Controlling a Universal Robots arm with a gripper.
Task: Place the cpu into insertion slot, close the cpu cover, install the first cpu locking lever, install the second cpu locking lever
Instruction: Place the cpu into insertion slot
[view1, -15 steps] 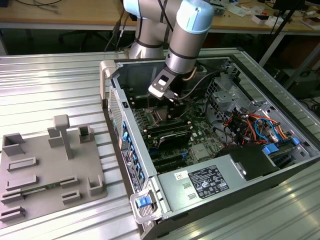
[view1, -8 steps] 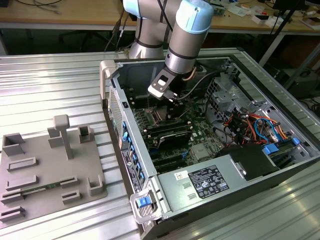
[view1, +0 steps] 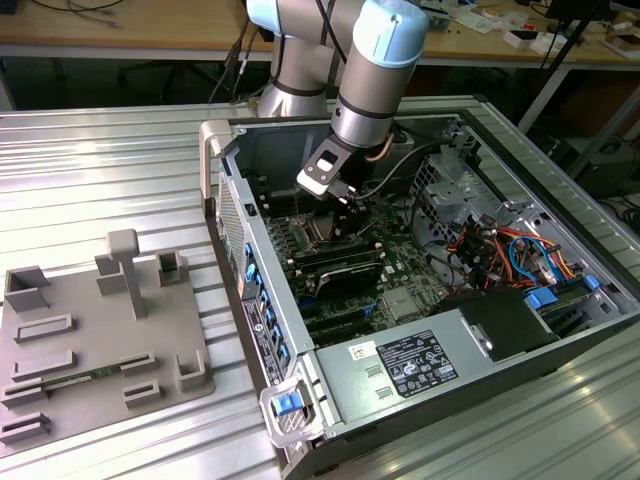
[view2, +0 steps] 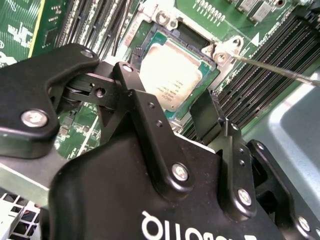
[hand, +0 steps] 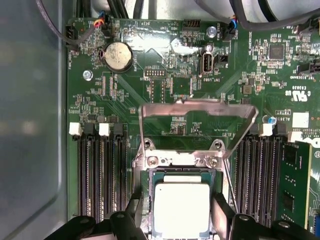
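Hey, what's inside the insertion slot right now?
The cpu lies flat in the slot, metal top up, with the cover standing open. The slot's contacts beneath the cpu are covered, so they cannot be seen.

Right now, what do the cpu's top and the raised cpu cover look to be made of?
The cpu: its top looks like matte, pale grey metal, evenly dull with faint print on it. The cpu cover: probably thin bare steel, a bright silvery frame with uneven glare along its bars.
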